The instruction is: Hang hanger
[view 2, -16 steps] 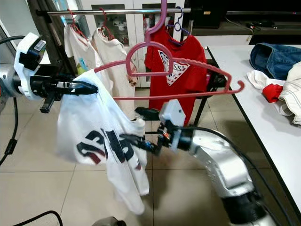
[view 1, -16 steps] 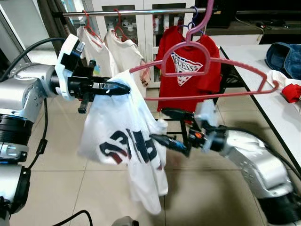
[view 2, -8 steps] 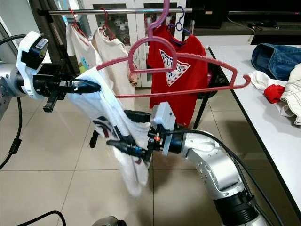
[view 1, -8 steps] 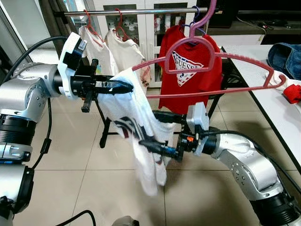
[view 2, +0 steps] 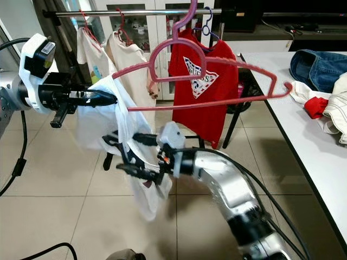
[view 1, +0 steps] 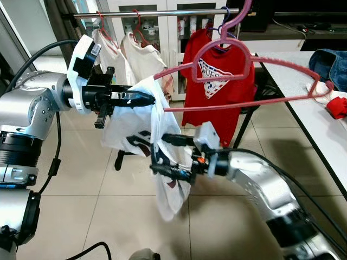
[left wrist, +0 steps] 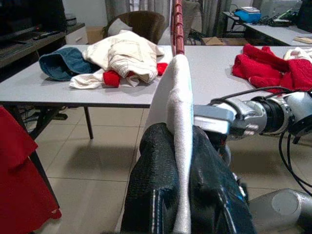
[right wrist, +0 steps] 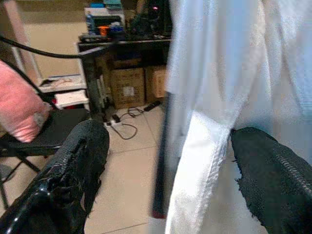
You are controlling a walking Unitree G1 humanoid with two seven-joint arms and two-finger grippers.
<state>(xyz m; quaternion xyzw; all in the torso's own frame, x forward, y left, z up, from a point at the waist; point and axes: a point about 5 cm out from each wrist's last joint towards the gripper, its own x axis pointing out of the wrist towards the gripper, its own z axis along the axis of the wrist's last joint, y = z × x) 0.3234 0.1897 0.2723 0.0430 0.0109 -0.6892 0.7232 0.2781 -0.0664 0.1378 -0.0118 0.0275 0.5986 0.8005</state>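
Hanger: the pink plastic hanger (view 1: 238, 76) hangs in mid-air in front of the robot, tilted, its hook rising toward the clothes rail (view 1: 157, 13) but not seen resting on it.
Shirt: a white printed T-shirt (view 1: 154, 146) drapes off the hanger's left tip, bunched and only half on.
Left gripper: the left gripper (view 1: 142, 98) is pressed together on the shirt's cloth and the hanger tip; in the left wrist view the fingers (left wrist: 156, 195) sandwich a white fold.
Right gripper: the right gripper (view 1: 165, 157) is spread apart around the lower cloth, with shirt fabric between its fingers (right wrist: 265, 180), not yet pinching.
Risk, slip: the shirt looks likely to slide off the sloping arm if the right gripper tugs downward.
Risk, swing: the free right end of the hanger sits near the table (view 1: 303, 108) and could swing into it.
Risk, snag: the hook is well in front of the red Guess T-shirt (view 1: 217, 81) but could catch its hanger.
Surface: the grey table holds a heap with blue jeans (view 1: 331, 65) and a red garment (view 1: 337, 105).
Room: tiled floor (view 1: 81, 189), white cabinets behind the rail, and two pale shirts (view 1: 130, 57) hanging on it.
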